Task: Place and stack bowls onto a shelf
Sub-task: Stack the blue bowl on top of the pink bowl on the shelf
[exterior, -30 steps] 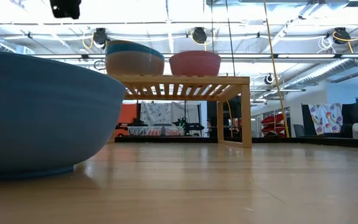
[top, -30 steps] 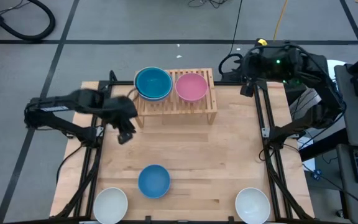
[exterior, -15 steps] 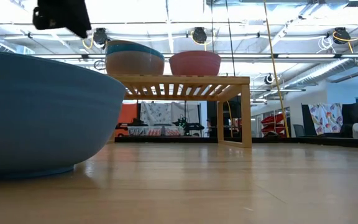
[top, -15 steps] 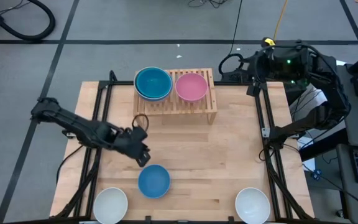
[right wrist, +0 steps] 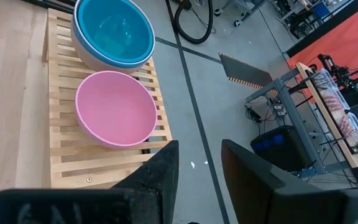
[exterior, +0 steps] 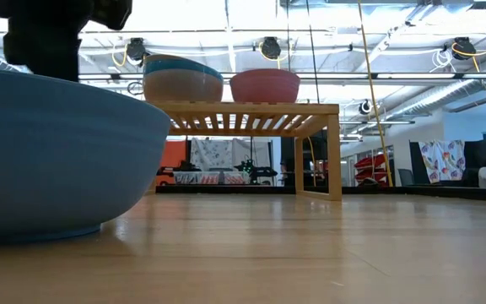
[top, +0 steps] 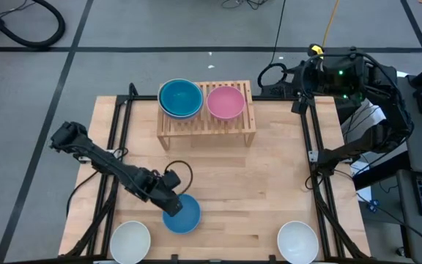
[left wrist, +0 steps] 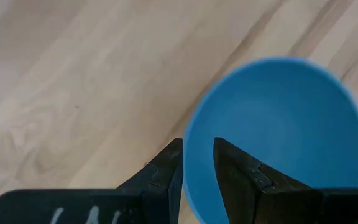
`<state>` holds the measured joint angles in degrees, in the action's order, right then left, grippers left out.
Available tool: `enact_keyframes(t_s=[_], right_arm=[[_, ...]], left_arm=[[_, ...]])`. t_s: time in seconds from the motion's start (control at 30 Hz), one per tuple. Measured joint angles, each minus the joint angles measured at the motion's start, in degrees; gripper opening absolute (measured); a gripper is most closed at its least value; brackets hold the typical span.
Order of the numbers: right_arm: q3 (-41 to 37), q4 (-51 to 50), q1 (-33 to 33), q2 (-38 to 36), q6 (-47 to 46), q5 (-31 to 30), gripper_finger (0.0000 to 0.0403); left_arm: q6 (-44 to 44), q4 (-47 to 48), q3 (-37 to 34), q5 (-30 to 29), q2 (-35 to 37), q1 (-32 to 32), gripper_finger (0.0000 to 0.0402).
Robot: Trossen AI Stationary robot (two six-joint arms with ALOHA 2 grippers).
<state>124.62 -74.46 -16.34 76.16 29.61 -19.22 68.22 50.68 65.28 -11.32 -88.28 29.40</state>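
The left end effector (top: 173, 207) sits at the rim of the blue bowl (top: 182, 214) on the table (top: 269, 183), well away from the shelf (top: 207, 125) toward the table's near edge. Its fingers (left wrist: 166, 171) are spread, one on each side of the bowl's rim in the left wrist view, with the rim passing between them; they are not yet clamped on it. In the low view this bowl (exterior: 57, 156) fills the foreground with the dark end effector (exterior: 53, 34) above it.

On the shelf stands a stack with a teal bowl (top: 180, 97) on top, and just beside it a pink bowl (top: 226, 102). Farther from the shelf than the blue bowl, two white bowls rest at the table's near edge, one (top: 130, 241) on the left side and one (top: 297, 241) on the right.

The right end effector (right wrist: 197, 168) waits off the table beside the shelf's pink-bowl end, fingers apart and holding nothing.
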Motion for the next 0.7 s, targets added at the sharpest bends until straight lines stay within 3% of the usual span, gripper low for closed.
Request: enact_keyframes(t_s=[0.1,0.7], right_arm=[[0.0,0.0,0.0,0.0,0.0,0.0,0.0116],[0.0,0.0,0.0,0.0,0.3,0.0,0.0116]], left_arm=[[-0.7,0.3,0.0,2.2,-1.3,0.0,0.0095],[-0.4,3.2,0.0,2.6,-3.2,-0.2,0.0094]])
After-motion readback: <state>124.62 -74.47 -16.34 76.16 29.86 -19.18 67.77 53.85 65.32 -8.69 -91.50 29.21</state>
